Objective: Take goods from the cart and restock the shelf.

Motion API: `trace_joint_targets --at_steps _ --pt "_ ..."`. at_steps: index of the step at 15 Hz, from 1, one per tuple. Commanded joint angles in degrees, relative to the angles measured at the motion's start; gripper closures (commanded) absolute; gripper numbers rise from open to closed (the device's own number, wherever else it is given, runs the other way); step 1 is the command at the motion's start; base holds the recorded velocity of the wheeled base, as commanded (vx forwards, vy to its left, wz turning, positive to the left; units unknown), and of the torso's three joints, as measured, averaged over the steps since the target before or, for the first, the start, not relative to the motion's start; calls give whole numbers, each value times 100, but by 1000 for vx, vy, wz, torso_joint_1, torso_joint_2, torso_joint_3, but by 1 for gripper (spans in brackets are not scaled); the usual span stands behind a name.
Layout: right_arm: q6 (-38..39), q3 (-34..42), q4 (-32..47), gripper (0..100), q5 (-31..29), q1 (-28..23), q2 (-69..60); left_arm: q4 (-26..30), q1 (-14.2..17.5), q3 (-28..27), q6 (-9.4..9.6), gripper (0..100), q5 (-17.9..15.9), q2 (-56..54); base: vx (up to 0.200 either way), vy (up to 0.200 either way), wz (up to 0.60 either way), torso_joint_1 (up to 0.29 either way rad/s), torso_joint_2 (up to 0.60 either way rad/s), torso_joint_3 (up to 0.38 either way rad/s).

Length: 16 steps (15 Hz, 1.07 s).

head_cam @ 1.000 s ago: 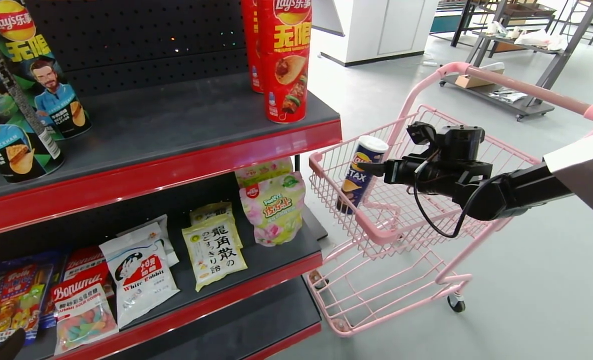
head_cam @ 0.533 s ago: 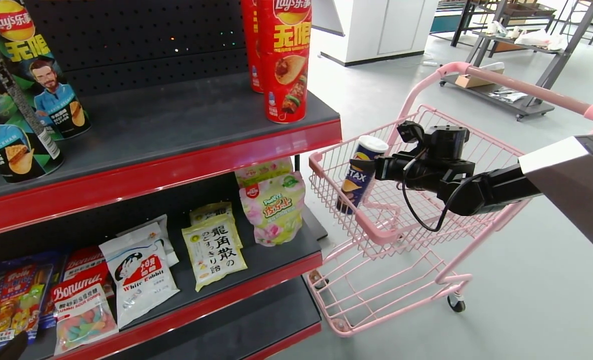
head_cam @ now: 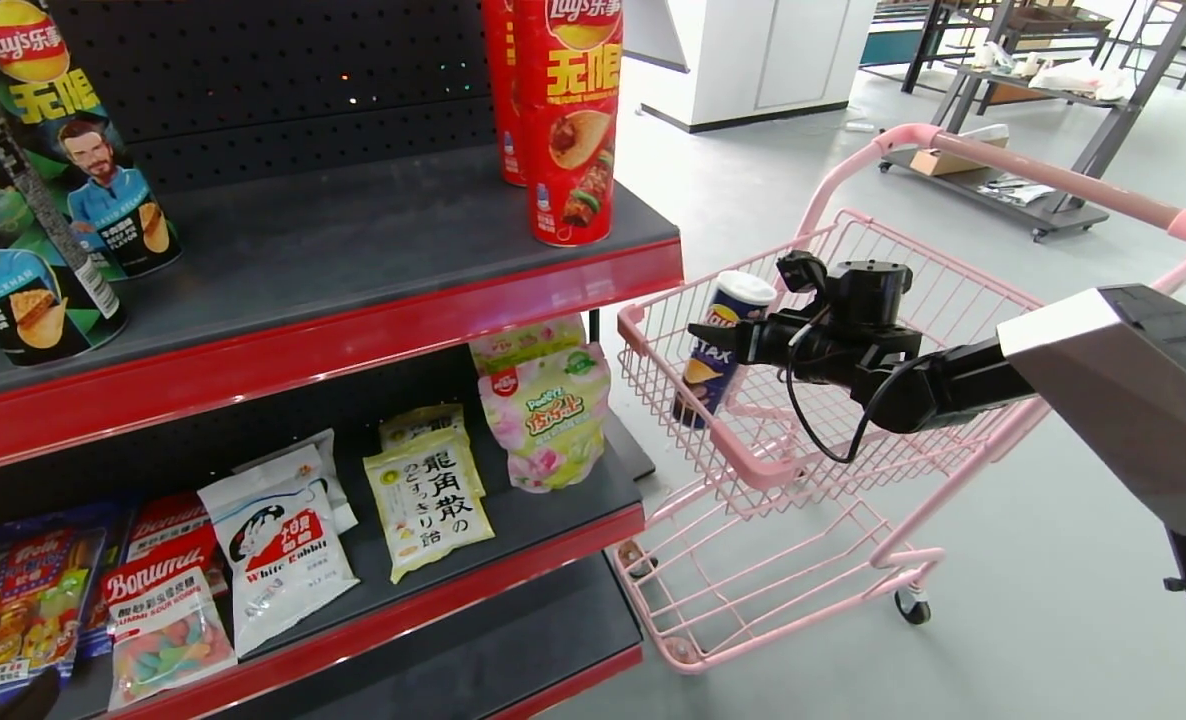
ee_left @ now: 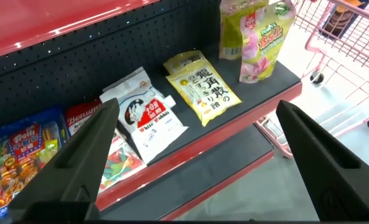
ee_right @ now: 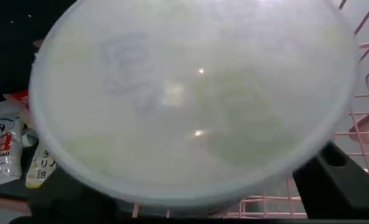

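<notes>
A dark blue chip can (head_cam: 715,352) with a white lid (ee_right: 190,93) stands upright in the front left corner of the pink cart (head_cam: 753,465). My right gripper (head_cam: 721,334) is at the can's upper part, open, one finger (head_cam: 703,331) reaching across its front just below the lid. In the right wrist view the lid sits very close, with a dark finger (ee_right: 340,183) beside it. My left gripper (ee_left: 196,112) hangs open and empty in front of the lower shelf (ee_left: 234,134), above the snack bags (ee_left: 204,90).
The upper shelf (head_cam: 353,240) has bare room between the red chip cans (head_cam: 568,120) at its right end and the dark cans (head_cam: 73,180) at the left. Snack bags (head_cam: 428,495) line the lower shelf. Trolleys and tables stand far behind the cart.
My right arm has moved left across the cart basket, bringing its gripper up to the chip can. The can has stayed in place.
</notes>
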Motion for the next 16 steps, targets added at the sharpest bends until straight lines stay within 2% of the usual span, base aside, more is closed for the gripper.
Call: trace_joint_targets --at_steps 1,7,8,12,16 --pt "-5 -31 -14 100 -10 59 23 -3 2 0 2 0 1 -3 0 0 0 0 0 0" --pt "-5 215 21 100 -36 130 -557 -3 2 123 2 0 -8 -196 0 0 0 0 0 0" --pt "-5 646 21 100 -54 103 -1164 -3 2 184 2 0 -34 -293 0 0 0 0 0 0" --pt "-14 1455 92 100 -326 -292 -2851 -12 -7 140 2 0 -87 -275 0 0 0 0 0 0" --pt "-23 2500 1393 100 -326 -257 -5040 -12 -7 132 2 0 -289 -258 0 0 0 0 0 0"
